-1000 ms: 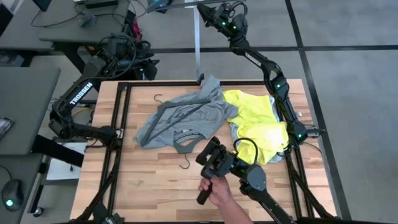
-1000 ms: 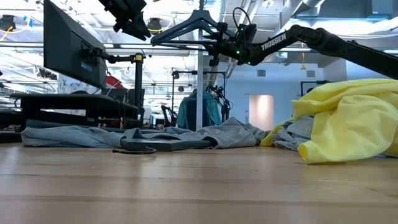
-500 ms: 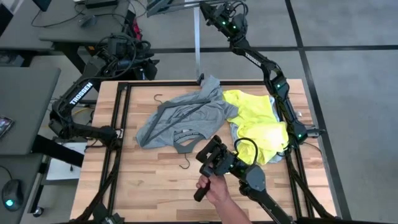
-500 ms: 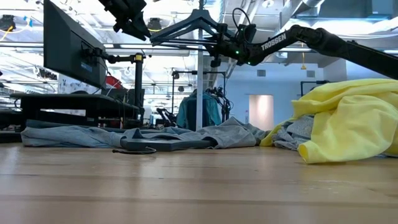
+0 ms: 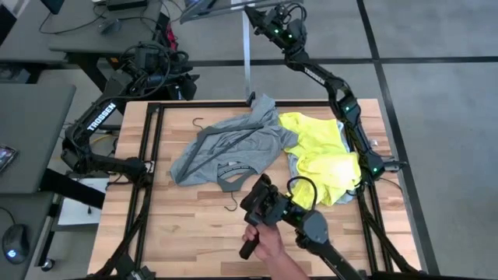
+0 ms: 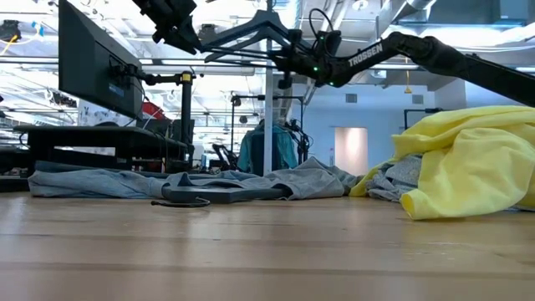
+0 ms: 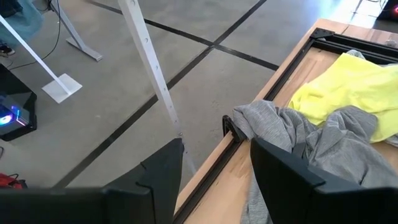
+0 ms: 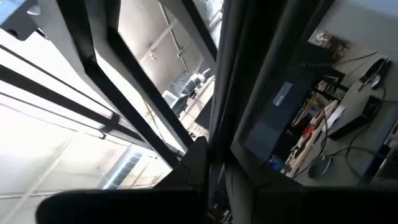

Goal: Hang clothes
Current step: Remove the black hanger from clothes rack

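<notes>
A grey T-shirt (image 5: 229,148) lies crumpled on the table's far middle, over a thin black hanger whose hook (image 5: 231,206) sticks out. A neon-yellow T-shirt (image 5: 323,155) lies bunched to its right. The light-blue shirt does not plainly show. My right gripper (image 5: 263,15) is high beyond the table's far edge, by the rack pole (image 5: 247,54), shut on a black hanger (image 6: 251,38). My left gripper (image 7: 216,155) is open and empty, high beyond the far left corner, and also shows in the low view (image 6: 177,25). My right gripper pinches the black hanger between its two fingers (image 8: 199,165) on a dark bar (image 8: 219,118). In the low view the hold is at the hanger's right end (image 6: 288,52). The hanger is lifted clear, high above the table, its hook up.
A person's hand (image 5: 268,237) holds a dark jointed arm (image 5: 268,206) over the table's near middle. A black frame (image 5: 156,155) runs along the table's edges. Bare wood (image 5: 194,225) lies at the near left. Desks and monitors (image 6: 96,63) stand beyond the table.
My right gripper has kept the hanger nearly in place, still high beyond the far edge. The person's hand with the dark arm has shifted a little toward the left and near edge. The shirts have stayed where they were.
</notes>
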### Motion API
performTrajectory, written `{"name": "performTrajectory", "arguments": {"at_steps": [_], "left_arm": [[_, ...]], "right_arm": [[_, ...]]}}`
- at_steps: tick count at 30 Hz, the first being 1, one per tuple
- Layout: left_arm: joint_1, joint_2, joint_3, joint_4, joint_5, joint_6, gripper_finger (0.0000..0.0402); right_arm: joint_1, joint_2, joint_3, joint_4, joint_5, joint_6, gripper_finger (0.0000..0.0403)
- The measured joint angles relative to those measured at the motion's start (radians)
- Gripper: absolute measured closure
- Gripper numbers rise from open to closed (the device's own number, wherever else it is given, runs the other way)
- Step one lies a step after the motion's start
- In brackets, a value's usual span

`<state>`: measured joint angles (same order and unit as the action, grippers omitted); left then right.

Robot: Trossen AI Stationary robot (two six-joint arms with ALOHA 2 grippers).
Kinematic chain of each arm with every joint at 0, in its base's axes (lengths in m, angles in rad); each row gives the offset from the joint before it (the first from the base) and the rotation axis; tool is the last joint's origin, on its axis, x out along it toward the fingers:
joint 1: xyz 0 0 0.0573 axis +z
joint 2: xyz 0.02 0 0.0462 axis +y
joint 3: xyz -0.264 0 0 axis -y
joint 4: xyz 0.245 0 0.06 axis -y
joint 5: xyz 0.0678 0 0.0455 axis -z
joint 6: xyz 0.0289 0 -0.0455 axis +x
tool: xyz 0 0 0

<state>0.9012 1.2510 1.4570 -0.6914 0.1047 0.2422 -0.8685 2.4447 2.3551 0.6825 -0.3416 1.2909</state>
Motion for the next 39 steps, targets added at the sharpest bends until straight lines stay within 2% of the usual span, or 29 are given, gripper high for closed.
{"name": "performTrajectory", "arguments": {"at_steps": [17, 24, 32, 39], "left_arm": [[0.0, 0.0, 0.0, 0.003, 0.0, 0.02, 0.0228], [0.0, -0.031, 0.0, 0.014, 0.0, 0.026, 0.0228], [-0.01, -0.123, 0.0, 0.013, 0.002, -0.015, 0.0228], [-0.036, -0.232, 0.001, -0.037, 0.033, -0.068, 0.0228]], "right_arm": [[0.023, -0.053, 0.0, 0.001, -0.04, -0.061, 0.0388], [0.081, -0.054, 0.0, -0.035, -0.172, -0.059, 0.0388], [0.118, -0.054, 0.0, -0.128, -0.267, -0.068, 0.0388], [0.145, -0.054, 0.001, -0.421, -0.44, -0.17, 0.0389]]}}
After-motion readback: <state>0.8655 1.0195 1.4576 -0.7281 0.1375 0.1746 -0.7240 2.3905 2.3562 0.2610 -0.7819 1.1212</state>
